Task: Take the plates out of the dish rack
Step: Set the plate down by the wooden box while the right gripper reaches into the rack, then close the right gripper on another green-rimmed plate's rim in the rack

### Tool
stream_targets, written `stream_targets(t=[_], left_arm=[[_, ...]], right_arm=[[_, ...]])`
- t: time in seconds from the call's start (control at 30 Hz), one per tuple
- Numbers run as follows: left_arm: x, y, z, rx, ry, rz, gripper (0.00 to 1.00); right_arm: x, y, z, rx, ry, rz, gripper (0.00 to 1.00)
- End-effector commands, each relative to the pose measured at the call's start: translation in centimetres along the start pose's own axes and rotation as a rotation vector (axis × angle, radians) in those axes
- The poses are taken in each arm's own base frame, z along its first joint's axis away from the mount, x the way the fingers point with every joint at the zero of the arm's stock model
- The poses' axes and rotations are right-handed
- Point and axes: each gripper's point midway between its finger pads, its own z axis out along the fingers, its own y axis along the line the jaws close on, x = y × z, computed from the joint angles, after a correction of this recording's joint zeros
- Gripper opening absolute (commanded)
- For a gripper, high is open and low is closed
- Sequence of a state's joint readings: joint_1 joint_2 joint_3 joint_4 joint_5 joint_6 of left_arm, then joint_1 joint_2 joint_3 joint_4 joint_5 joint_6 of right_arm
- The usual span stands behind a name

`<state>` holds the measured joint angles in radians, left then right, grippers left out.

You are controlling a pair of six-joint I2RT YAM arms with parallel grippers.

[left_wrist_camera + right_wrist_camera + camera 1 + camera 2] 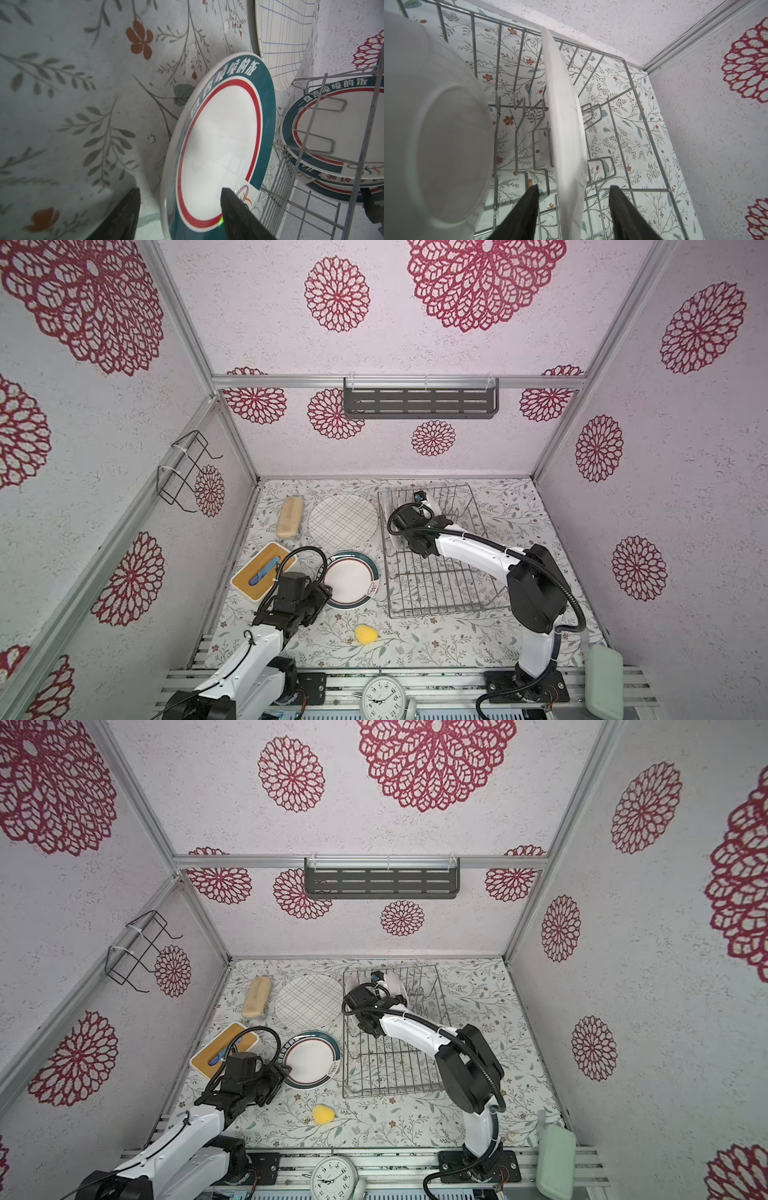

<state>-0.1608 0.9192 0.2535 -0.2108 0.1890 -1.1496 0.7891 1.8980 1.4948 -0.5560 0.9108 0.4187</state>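
Over the floral tabletop (415, 639), between medallion-papered walls (374, 456), left fingers (122, 216) and right fingers (525, 214) stand spread

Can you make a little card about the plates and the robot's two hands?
Out on the table: round white plate with dark grid lines; round white plate with green rim, both flat
In the silver wire dish rack: at least two standing white plates
Left jaws: open, astride the green-rimmed plate's edge
Right jaws: open, either side of one edge-on white plate
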Motion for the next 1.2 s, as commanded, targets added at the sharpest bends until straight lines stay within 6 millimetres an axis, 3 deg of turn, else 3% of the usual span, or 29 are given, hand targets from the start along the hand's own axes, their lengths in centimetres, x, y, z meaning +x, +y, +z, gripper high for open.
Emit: stream_targets(t=[0.0,0.63,1.17], left_arm=[[-0.7,-0.5,-1.0,-0.006,-0.031,0.019,0.69],[-2.6,-6.0,-5.7,0.105,-0.092,0.076,0.73],[-3.7,-9.8,-6.8,0.174,-0.099,0.104,0.73]], right_arm=[[-1.1,-0.8,-0.4,0.051,-0.029,-0.005,0.55],[-0.6,-0.9,0.3,0.103,-0.028,-0.048,0.37],[-0.8,-1.1,0.2,0.122,-0.034,-0.053,0.23]])
